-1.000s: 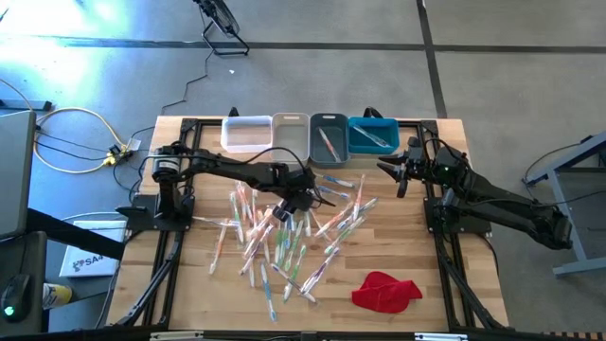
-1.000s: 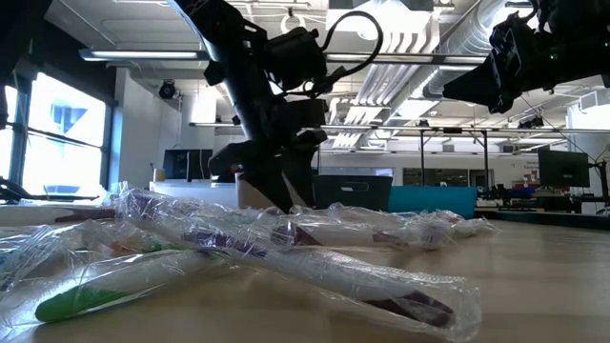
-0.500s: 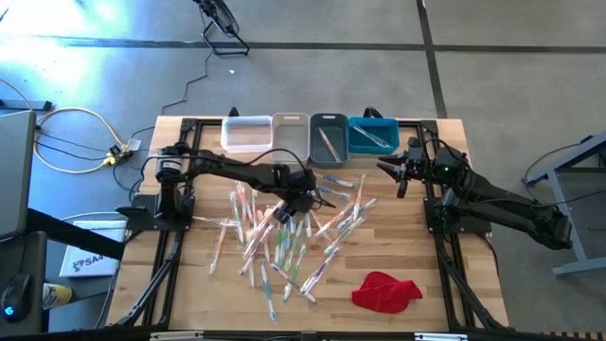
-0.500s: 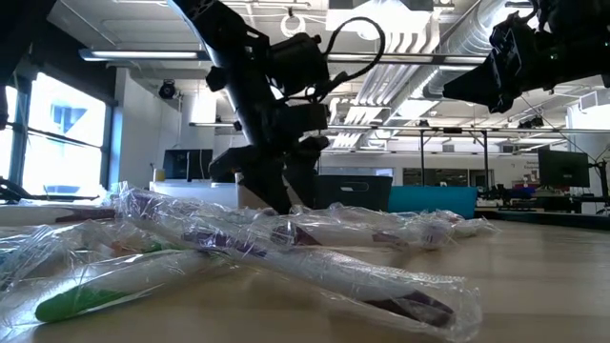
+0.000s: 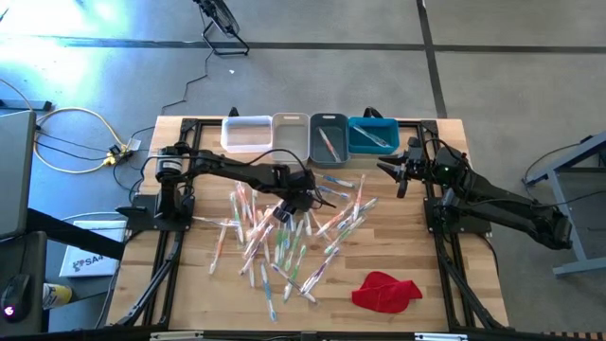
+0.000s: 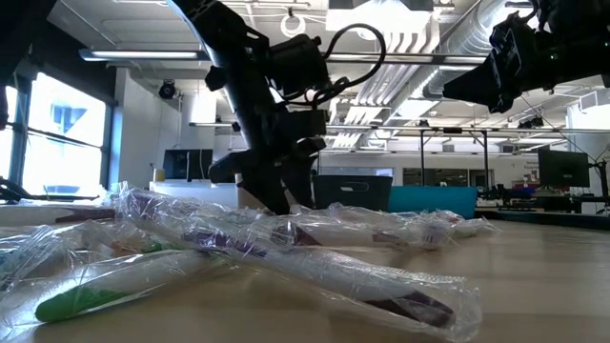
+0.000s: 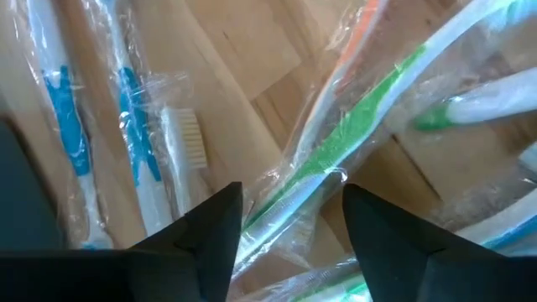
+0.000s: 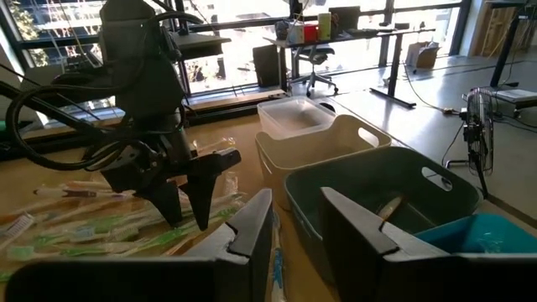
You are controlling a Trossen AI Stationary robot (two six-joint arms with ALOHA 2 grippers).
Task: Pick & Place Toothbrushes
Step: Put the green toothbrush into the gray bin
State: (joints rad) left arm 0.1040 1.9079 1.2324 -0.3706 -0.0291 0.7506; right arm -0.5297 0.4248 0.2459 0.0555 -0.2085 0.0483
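Left fingers (image 7: 289, 231) spread over the toothbrush pile

A green-handled toothbrush (image 7: 352, 138) in clear wrap lies on the worktop (image 7: 252, 50) between them, ungripped. Right fingers (image 8: 294, 222) part-open, grasping nothing, beside the teal bin (image 8: 394, 189).

2 black arms, matte, slim jointed links on black frame rails bolted to table. Left arm (image 5: 227, 169): silver motor cap at base, thin black cable looped over wrist. Left gripper (image 7: 289, 222): 2 flat black wedge fingers. Right arm (image 5: 502, 202): bulkier links. Right gripper (image 8: 294, 222): 2 dark angular fingers.
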